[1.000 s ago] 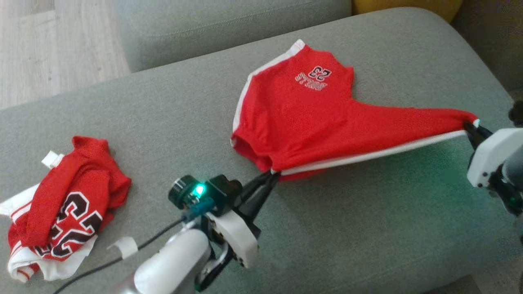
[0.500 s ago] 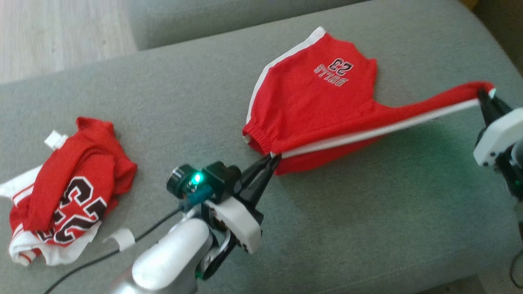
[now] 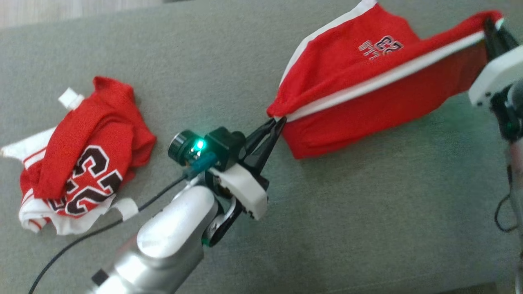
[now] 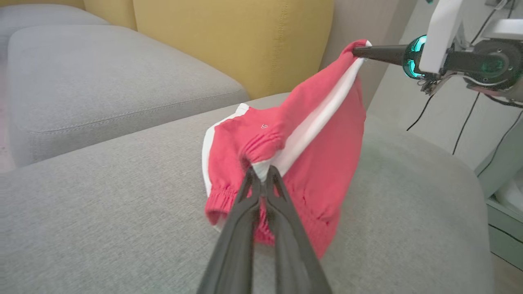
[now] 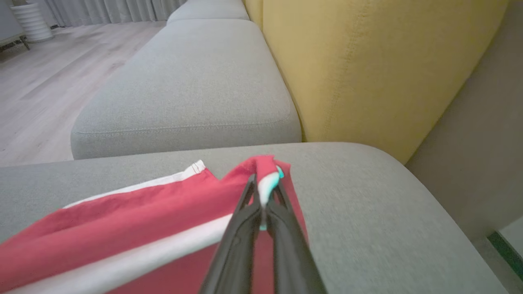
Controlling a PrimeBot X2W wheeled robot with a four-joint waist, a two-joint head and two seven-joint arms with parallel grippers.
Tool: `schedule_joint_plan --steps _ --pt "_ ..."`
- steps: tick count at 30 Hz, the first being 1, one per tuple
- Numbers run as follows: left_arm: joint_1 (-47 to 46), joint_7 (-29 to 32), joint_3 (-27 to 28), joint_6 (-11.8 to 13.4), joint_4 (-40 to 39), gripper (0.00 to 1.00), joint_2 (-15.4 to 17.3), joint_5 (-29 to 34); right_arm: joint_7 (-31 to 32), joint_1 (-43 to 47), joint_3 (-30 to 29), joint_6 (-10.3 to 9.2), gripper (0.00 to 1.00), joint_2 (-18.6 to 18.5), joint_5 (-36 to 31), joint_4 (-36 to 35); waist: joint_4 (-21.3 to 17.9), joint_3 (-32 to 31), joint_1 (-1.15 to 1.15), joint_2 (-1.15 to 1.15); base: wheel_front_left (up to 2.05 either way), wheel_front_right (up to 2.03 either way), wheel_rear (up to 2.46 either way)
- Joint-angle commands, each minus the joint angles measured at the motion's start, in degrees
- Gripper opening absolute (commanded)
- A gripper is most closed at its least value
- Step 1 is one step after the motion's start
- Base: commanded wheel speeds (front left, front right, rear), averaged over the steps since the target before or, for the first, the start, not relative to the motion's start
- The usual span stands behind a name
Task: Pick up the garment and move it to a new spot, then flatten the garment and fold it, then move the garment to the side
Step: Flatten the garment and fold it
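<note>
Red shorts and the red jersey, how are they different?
The red shorts are stretched between the left claw and right claw; the red jersey lies crumpled on the couch cushion, untouched. The shorts carry a small 23; the jersey shows big black numbers. Both are red with white trim.

Red white-striped garment (image 3: 367, 102), probably shorts, taut and mostly aloft over grey cushion (image 3: 204, 61)

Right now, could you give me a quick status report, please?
Shut on shorts: left gripper, right gripper. Shorts stretched between them, partly off couch. Crumpled jersey well aside.
</note>
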Motion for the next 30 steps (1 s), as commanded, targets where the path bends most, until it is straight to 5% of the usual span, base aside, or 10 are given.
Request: schedule_joint_plan --steps 1,30 --pt "-3.2 -0.4 2.2 0.0 -1.3 0.00 0.3 0.4 -0.9 -2.9 0.7 -0.05 0.00 -0.2 -0.5 -1.2 1.6 1.9 -0.01 0.00 0.00 0.00 0.00" --pt "-13.5 -4.5 1.2 -1.8 10.5 0.00 -5.7 0.8 -14.0 -22.6 4.5 -0.05 0.00 -1.6 -4.5 24.1 9.5 11.1 -0.01 0.00 0.00 0.00 0.00"
